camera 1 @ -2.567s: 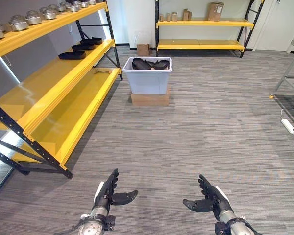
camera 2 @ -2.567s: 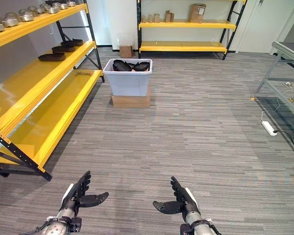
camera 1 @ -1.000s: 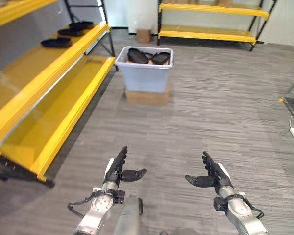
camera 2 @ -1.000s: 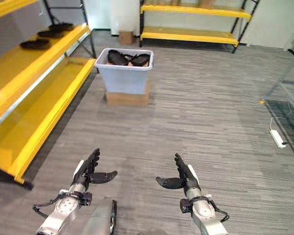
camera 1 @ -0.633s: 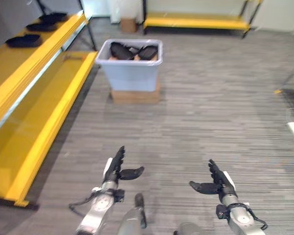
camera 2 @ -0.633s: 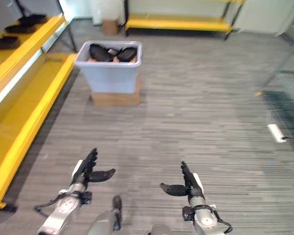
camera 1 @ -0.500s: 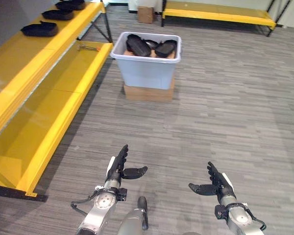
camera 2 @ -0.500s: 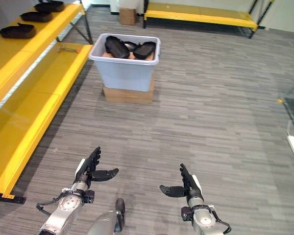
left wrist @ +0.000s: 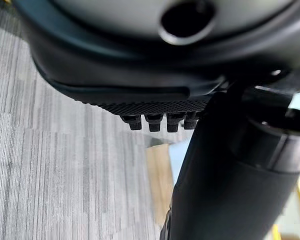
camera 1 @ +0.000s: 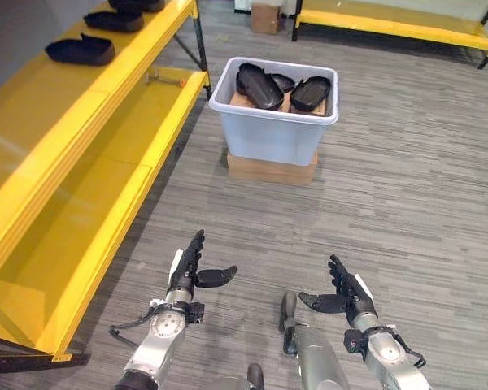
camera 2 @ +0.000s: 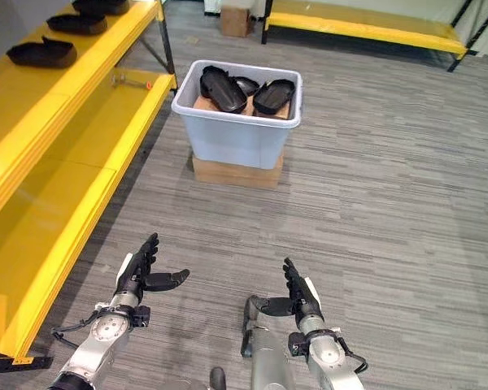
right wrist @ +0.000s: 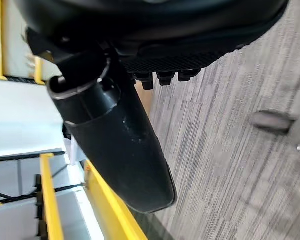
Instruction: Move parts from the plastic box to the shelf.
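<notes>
A pale grey plastic box (camera 1: pixel 276 130) stands on a flat cardboard carton (camera 1: pixel 270 169) on the carpet ahead. Several black oblong parts (camera 1: pixel 259 86) lie piled in it. The yellow shelf (camera 1: pixel 61 122) runs along the left, with black parts (camera 1: pixel 80 52) on its middle level. My left hand (camera 1: pixel 187 270) is low in front of me, open, fingers straight, thumb out, holding nothing. My right hand (camera 1: pixel 345 290) is level with it, also open and bare. Both are well short of the box.
A second yellow shelf (camera 1: pixel 390 20) stands against the far wall, with a small cardboard box (camera 1: pixel 266 16) on the floor beside it. Grey striped carpet (camera 1: pixel 423 195) spreads between me and the box and to the right.
The whole picture has shifted: the camera has come closer to the box, which now looks larger and sits right of centre. Both hands stay open in the same pose.
</notes>
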`<state>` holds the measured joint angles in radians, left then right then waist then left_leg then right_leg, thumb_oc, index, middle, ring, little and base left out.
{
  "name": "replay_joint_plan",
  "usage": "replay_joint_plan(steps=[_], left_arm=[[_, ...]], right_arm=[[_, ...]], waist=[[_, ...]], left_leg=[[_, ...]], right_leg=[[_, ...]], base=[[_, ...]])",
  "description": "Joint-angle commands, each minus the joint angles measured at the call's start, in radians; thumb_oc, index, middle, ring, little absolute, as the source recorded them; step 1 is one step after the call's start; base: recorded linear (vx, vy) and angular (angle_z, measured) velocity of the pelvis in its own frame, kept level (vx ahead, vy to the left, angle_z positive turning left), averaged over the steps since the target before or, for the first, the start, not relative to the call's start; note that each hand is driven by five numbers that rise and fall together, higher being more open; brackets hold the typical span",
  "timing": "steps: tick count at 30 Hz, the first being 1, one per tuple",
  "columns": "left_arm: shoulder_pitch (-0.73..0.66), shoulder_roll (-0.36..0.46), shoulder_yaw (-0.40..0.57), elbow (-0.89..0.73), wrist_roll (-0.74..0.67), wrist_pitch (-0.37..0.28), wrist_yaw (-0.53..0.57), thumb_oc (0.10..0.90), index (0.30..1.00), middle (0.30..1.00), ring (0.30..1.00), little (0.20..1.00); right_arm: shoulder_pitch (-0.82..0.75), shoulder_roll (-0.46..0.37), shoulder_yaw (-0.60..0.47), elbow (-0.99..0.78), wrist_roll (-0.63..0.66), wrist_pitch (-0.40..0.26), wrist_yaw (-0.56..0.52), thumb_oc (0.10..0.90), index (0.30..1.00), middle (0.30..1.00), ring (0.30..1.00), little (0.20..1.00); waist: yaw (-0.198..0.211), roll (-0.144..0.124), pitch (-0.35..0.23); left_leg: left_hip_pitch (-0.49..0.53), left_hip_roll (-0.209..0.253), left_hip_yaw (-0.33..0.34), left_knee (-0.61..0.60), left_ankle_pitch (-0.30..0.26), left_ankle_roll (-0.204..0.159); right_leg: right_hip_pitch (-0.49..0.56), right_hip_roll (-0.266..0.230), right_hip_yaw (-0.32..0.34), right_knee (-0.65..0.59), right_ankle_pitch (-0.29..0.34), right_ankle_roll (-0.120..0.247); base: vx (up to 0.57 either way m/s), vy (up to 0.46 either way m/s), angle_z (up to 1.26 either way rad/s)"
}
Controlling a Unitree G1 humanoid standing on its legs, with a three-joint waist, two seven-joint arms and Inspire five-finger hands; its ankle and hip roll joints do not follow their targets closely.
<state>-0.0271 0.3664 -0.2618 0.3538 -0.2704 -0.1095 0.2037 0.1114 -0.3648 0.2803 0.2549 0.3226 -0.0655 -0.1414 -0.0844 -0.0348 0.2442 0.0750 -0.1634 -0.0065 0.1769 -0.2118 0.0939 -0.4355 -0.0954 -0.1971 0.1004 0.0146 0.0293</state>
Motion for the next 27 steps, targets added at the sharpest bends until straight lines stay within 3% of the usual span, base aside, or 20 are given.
replay_joint_plan(steps=[1,5,7,9,10,11,12,13,14,15,16,18,19,20,22,25,27], left_arm=[[-0.045,0.033,0.016,-0.117,0.007,-0.093,-0.017,0.900,1.000,1.000,1.000,1.000],[-0.041,0.021,-0.016,-0.126,0.003,-0.096,-0.035,0.900,1.000,1.000,1.000,1.000],[-0.043,0.015,-0.019,-0.136,-0.021,-0.094,-0.039,0.900,1.000,1.000,1.000,1.000],[-0.052,0.018,-0.027,-0.148,-0.027,-0.089,-0.047,0.900,1.000,1.000,1.000,1.000],[-0.053,0.019,-0.027,-0.147,-0.027,-0.089,-0.047,0.900,1.000,1.000,1.000,1.000],[-0.062,0.024,-0.030,-0.155,-0.031,-0.091,-0.049,0.900,1.000,1.000,1.000,1.000],[-0.058,0.025,-0.028,-0.162,-0.022,-0.091,-0.046,0.900,1.000,1.000,1.000,1.000],[-0.059,0.027,-0.033,-0.164,-0.018,-0.090,-0.047,0.900,1.000,1.000,1.000,1.000],[-0.058,0.026,-0.037,-0.160,-0.024,-0.089,-0.049,0.900,1.000,1.000,1.000,1.000],[-0.058,0.026,-0.037,-0.159,-0.024,-0.090,-0.049,0.900,1.000,1.000,1.000,1.000],[-0.053,0.033,-0.043,-0.156,-0.025,-0.095,-0.053,0.900,1.000,1.000,1.000,1.000],[-0.026,0.038,-0.033,-0.157,-0.019,-0.093,-0.053,0.900,1.000,1.000,1.000,1.000],[-0.025,0.038,-0.033,-0.158,-0.019,-0.093,-0.053,0.900,1.000,1.000,1.000,1.000],[-0.011,0.039,-0.030,-0.154,-0.012,-0.089,-0.061,0.900,1.000,1.000,1.000,1.000],[0.004,0.041,-0.022,-0.153,-0.007,-0.086,-0.067,0.900,1.000,1.000,1.000,1.000],[0.038,0.045,-0.001,-0.171,-0.008,-0.086,-0.075,0.900,1.000,1.000,1.000,1.000],[0.035,0.059,-0.006,-0.183,-0.008,-0.091,-0.088,0.900,1.000,1.000,1.000,1.000]], right_arm=[[-0.076,-0.028,-0.043,-0.046,-0.002,-0.085,-0.001,0.900,1.000,1.000,1.000,1.000],[-0.054,-0.049,-0.050,-0.040,-0.004,-0.086,0.013,0.900,1.000,1.000,1.000,1.000],[-0.051,-0.061,-0.063,-0.052,0.015,-0.099,0.019,0.900,1.000,1.000,1.000,1.000],[-0.046,-0.071,-0.064,-0.045,0.022,-0.102,0.016,0.900,1.000,1.000,1.000,1.000],[-0.047,-0.070,-0.065,-0.044,0.022,-0.102,0.016,0.900,1.000,1.000,1.000,1.000],[-0.050,-0.087,-0.066,-0.045,0.021,-0.104,0.014,0.900,1.000,1.000,1.000,1.000],[-0.044,-0.096,-0.075,-0.046,0.016,-0.103,0.009,0.900,1.000,1.000,1.000,1.000],[-0.037,-0.098,-0.083,-0.047,0.015,-0.103,0.005,0.900,1.000,1.000,1.000,1.000],[-0.027,-0.099,-0.092,-0.048,0.016,-0.108,-0.003,0.900,1.000,1.000,1.000,1.000],[-0.026,-0.100,-0.093,-0.048,0.016,-0.108,-0.003,0.900,1.000,1.000,1.000,1.000],[-0.020,-0.101,-0.101,-0.044,0.014,-0.108,-0.009,0.900,1.000,1.000,1.000,1.000],[-0.004,-0.105,-0.099,-0.042,-0.004,-0.110,-0.005,0.900,1.000,1.000,1.000,1.000],[-0.004,-0.105,-0.099,-0.043,-0.004,-0.109,-0.005,0.900,1.000,1.000,1.000,1.000],[0.012,-0.105,-0.102,-0.043,-0.013,-0.103,0.002,0.900,1.000,1.000,1.000,1.000],[0.027,-0.106,-0.107,-0.042,-0.027,-0.099,0.006,0.900,1.000,1.000,1.000,1.000],[0.053,-0.090,-0.108,-0.044,-0.031,-0.090,0.035,0.900,1.000,1.000,1.000,1.000],[0.057,-0.078,-0.113,-0.052,-0.021,-0.085,0.050,0.900,1.000,1.000,1.000,1.000]], waist=[[-0.012,-0.003,-0.033],[-0.031,0.013,-0.058],[-0.044,0.034,-0.091],[-0.038,0.024,-0.079],[-0.040,0.021,-0.082],[-0.016,-0.004,-0.052],[-0.001,-0.015,-0.035],[0.002,-0.023,-0.028],[-0.004,-0.030,-0.026],[0.000,-0.030,-0.024],[0.016,-0.024,-0.023],[0.042,-0.021,-0.026],[0.042,-0.023,-0.026],[0.051,-0.008,-0.039],[0.067,0.001,-0.050],[0.080,0.005,-0.082],[0.083,-0.010,-0.097]], left_leg=[[0.039,0.153,-0.020,0.052,-0.022,-0.083],[0.061,0.198,-0.042,0.073,0.011,-0.103],[0.060,0.256,-0.042,0.158,0.167,-0.141],[-0.032,0.276,-0.051,0.405,0.316,-0.150],[-0.039,0.272,-0.054,0.407,0.319,-0.150],[-0.154,0.224,-0.069,0.633,0.315,-0.132],[-0.230,0.210,-0.055,0.672,0.261,-0.122],[-0.300,0.236,-0.017,0.657,0.235,-0.108],[-0.349,0.314,0.046,0.587,0.227,-0.107],[-0.345,0.317,0.050,0.587,0.224,-0.107],[-0.377,0.346,0.048,0.411,0.233,-0.125],[-0.383,0.345,0.012,0.163,0.303,-0.156],[-0.377,0.344,0.014,0.149,0.313,-0.156],[-0.372,0.383,-0.014,-0.009,0.372,-0.181],[-0.356,0.394,-0.039,-0.143,0.418,-0.202],[-0.301,0.389,-0.056,-0.185,0.423,-0.206],[-0.321,0.356,-0.046,-0.089,0.371,-0.194]], right_leg=[[0.148,-0.018,0.090,-0.005,0.076,0.115],[0.152,0.004,0.094,0.061,0.063,0.081],[0.161,0.052,0.072,0.111,-0.014,0.033],[0.208,0.078,0.089,0.124,-0.059,-0.011],[0.205,0.074,0.087,0.121,-0.055,-0.011],[0.256,0.078,0.103,0.125,-0.080,-0.045],[0.293,0.069,0.109,0.119,-0.092,-0.047],[0.317,0.058,0.112,0.112,-0.094,-0.044],[0.349,0.050,0.102,0.104,-0.110,-0.038],[0.351,0.052,0.106,0.104,-0.110,-0.037],[0.387,0.048,0.118,0.097,-0.132,-0.027],[0.439,0.045,0.149,0.076,-0.165,-0.009],[0.439,0.043,0.149,0.072,-0.160,-0.010],[0.487,0.042,0.161,0.063,-0.181,0.004],[0.539,0.033,0.176,0.050,-0.203,0.020],[0.600,0.011,0.205,0.034,-0.219,0.041],[0.618,-0.046,0.211,0.029,-0.190,0.073]], base=[[0.40,-0.146,0.71],[0.32,-0.133,0.39],[0.41,-0.220,0.14],[0.26,-0.208,-0.19],[0.26,-0.271,-0.45],[0.25,-0.227,-0.28],[0.35,-0.265,-0.12],[0.30,-0.152,-0.14],[0.21,-0.088,-0.20],[0.35,0.013,-0.17],[0.39,0.135,0.01],[0.43,0.161,-0.24],[0.46,0.184,-0.53],[0.47,0.196,-0.55],[0.54,0.228,-0.51],[0.42,0.227,-0.47],[0.42,0.312,-0.70]])
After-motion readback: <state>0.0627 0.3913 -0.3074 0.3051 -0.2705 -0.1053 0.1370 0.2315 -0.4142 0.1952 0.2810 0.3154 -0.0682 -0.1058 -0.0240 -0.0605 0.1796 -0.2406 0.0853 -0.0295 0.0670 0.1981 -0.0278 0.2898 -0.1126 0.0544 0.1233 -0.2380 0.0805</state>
